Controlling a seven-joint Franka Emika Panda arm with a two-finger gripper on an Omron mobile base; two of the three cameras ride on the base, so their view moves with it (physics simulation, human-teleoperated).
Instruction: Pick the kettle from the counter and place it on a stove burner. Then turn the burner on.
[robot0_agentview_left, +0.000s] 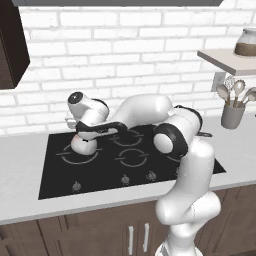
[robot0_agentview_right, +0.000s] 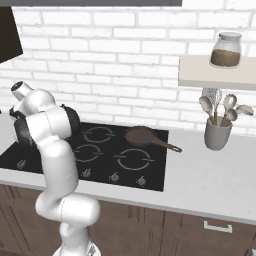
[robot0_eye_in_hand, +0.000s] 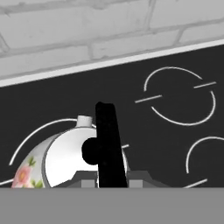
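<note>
Now utensil crock (robot0_agentview_left: 232, 115) holds spoons (robot0_agentview_left: 235, 91), whisk (robot0_agentview_left: 229, 82).

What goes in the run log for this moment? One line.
kettle on big stove burner | hand shut on its handle | knobs untouched

Kettle (robot0_agentview_left: 83, 144) on stove burner (robot0_agentview_left: 66, 159)

The counter (robot0_agentview_left: 20, 200) is a light grey worktop over dark brown cabinet fronts. A black glass cooktop (robot0_agentview_left: 55, 180) is set into it. The kettle (robot0_agentview_left: 83, 145) sits on the stove burner (robot0_agentview_left: 67, 157), the frying pan (robot0_agentview_right: 142, 136) farther right. A grey utensil holder (robot0_agentview_right: 217, 134) stands beside the cooktop.
</note>
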